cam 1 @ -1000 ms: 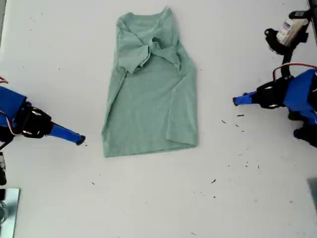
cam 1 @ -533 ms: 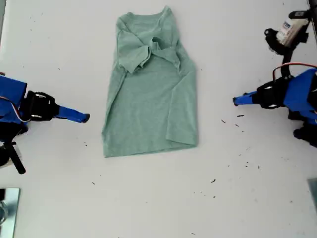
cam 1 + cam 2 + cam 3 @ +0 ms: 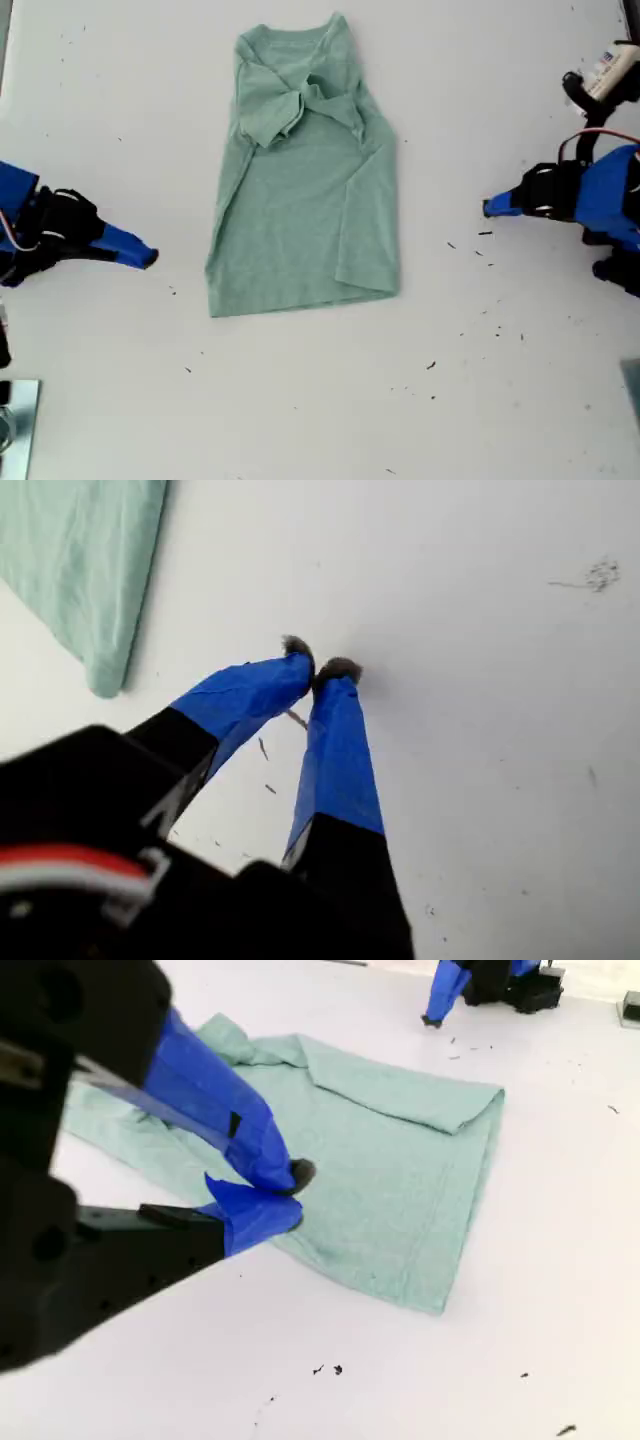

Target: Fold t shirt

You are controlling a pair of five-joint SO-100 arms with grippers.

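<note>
— Two grippers are waiting by the t shirt. Are they holding anything?

— No. On the exterior view's left, my second gripper is hovering with its tips pinched nearly together on nothing. The shirt is lying just ahead of those tips, not touching them.

— And the shirt itself?

— It is lying flat on the white table, between the two grippers. Both sleeves are sitting folded in near the collar. One long side is lying folded over the middle. So I am thinking the side folds are about done.

— What about the other one?

— On the exterior view's right, my first gripper is pointing at the shirt with its tips pressed together and empty. The shirt's edge is sitting well ahead of it, with bare table under the tips.

— What is left?

— I am guessing the bottom is still needing to go up to the collar. Both grippers are needing to open and reach the hem first.
</note>
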